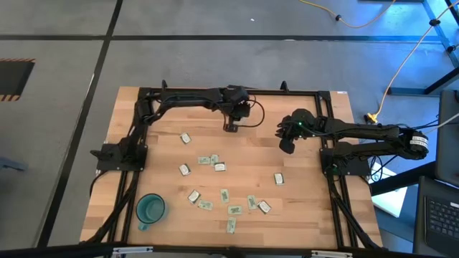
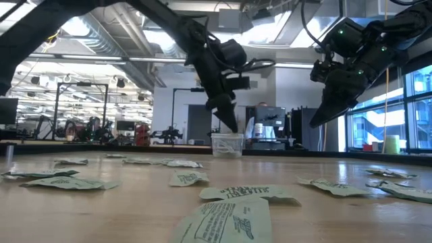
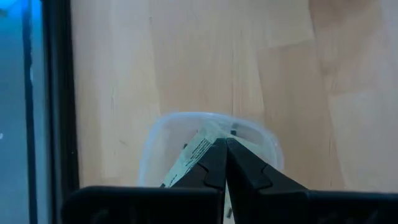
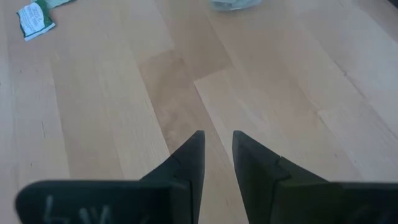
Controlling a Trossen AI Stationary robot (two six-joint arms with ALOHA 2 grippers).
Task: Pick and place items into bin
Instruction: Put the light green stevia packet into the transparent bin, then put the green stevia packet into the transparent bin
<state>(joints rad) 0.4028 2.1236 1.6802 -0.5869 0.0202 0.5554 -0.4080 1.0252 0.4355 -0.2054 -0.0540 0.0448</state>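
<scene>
Packet [image 3: 194, 154] pinched in the left gripper [image 3: 225, 149] fingers right over the bin [image 3: 163, 134], right gripper [image 4: 217, 146] hanging slightly parted nearby, roughly fifteen packets [image 1: 215, 163] left on the worktop [image 1: 301, 215].

Half-seen things around the clear bin

The left gripper's [image 3: 225, 149] fingers [image 3: 208, 171] cover most of a packet [image 3: 196, 152] and the bin's [image 3: 163, 127] near wall; the bin's contents are unclear, and print on the foreground packets [image 2: 223, 219] blurs.
</scene>
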